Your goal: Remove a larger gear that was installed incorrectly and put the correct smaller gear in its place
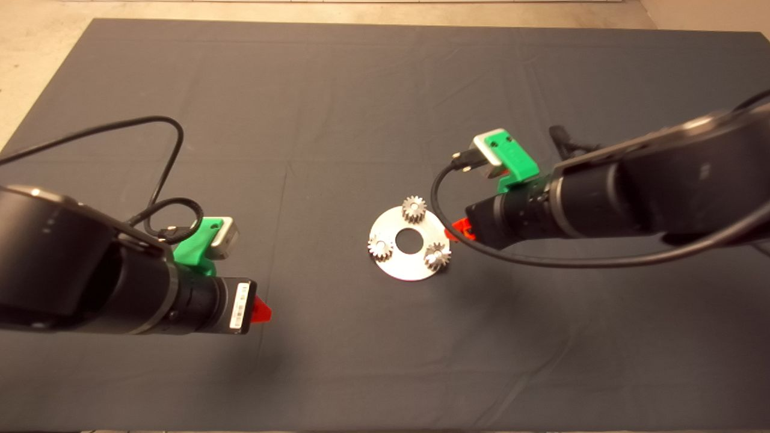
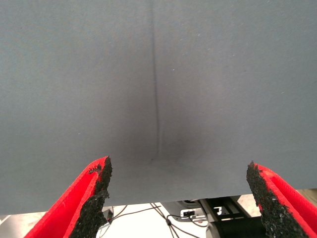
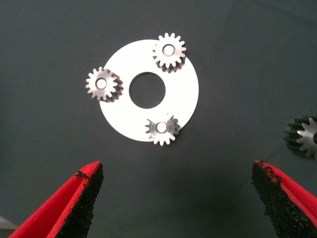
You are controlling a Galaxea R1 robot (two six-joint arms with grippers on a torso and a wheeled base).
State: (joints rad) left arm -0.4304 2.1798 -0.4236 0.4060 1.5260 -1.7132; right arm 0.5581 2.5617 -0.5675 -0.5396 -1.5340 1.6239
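I am holding my right gripper (image 3: 173, 198) wide open and empty just beside the plate (image 3: 185, 106); three small pinions seated, nearest being the smaller gear (image 3: 161, 130); larger gear (image 3: 303, 137) lying apart on the mat; steel, hard, likely slippery, best pinched across teeth; left gripper (image 2: 178, 198) idling open.

Larger gear (image 3: 303, 137): cut off by the right wrist picture's edge, only part of its toothed rim showing; in the head view it is hidden under the right arm. Right end effector (image 1: 459, 228): mostly hidden behind its own wrist in the head view. Left end effector (image 1: 262, 311): only a red tip shows there.
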